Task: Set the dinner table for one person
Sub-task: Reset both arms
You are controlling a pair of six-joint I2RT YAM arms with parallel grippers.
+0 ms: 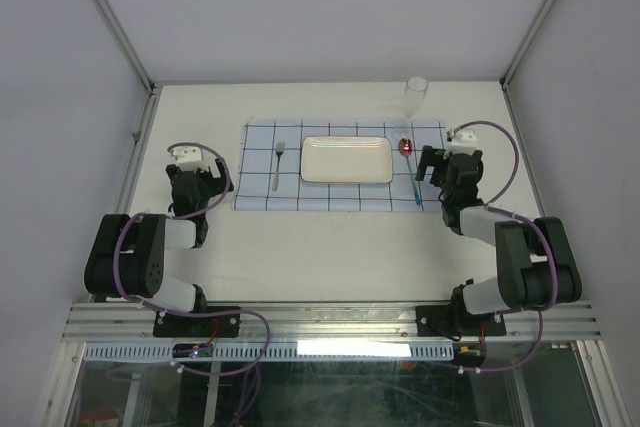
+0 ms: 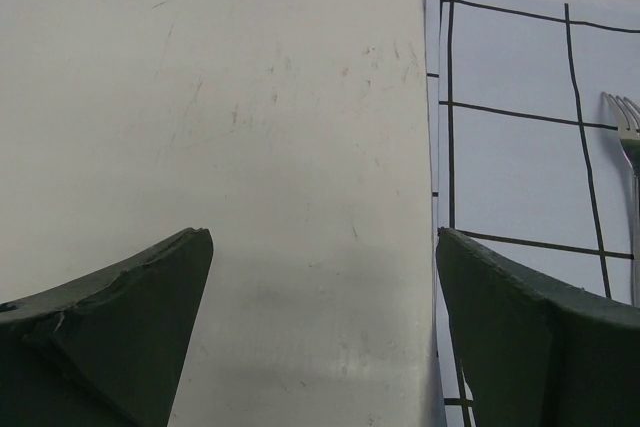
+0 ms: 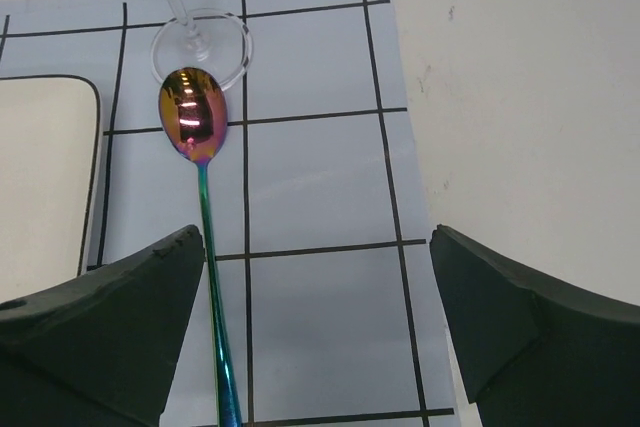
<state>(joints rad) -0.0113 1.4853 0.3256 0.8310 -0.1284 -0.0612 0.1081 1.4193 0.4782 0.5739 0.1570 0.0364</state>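
The dinner table [image 1: 320,247] is a large cream-white top. On it lies a pale-blue grid cloth [image 1: 255,162] with a white rectangular plate [image 1: 346,159] in its middle. A silver fork [image 1: 278,163] lies left of the plate; its tines show in the left wrist view [image 2: 626,122]. An iridescent spoon [image 1: 411,165] lies right of the plate and shows in the right wrist view [image 3: 203,207]. A clear glass [image 1: 415,97] stands at the cloth's far right corner, its base [image 3: 202,47] just beyond the spoon's bowl. My left gripper [image 2: 325,277] is open just left of the cloth. My right gripper [image 3: 318,282] is open above the cloth beside the spoon's handle.
Aluminium rails [image 1: 135,137] edge the table on both sides, with white walls behind. The arm bases stand at the near edge [image 1: 330,322]. Bare tabletop lies between the cloth and the bases.
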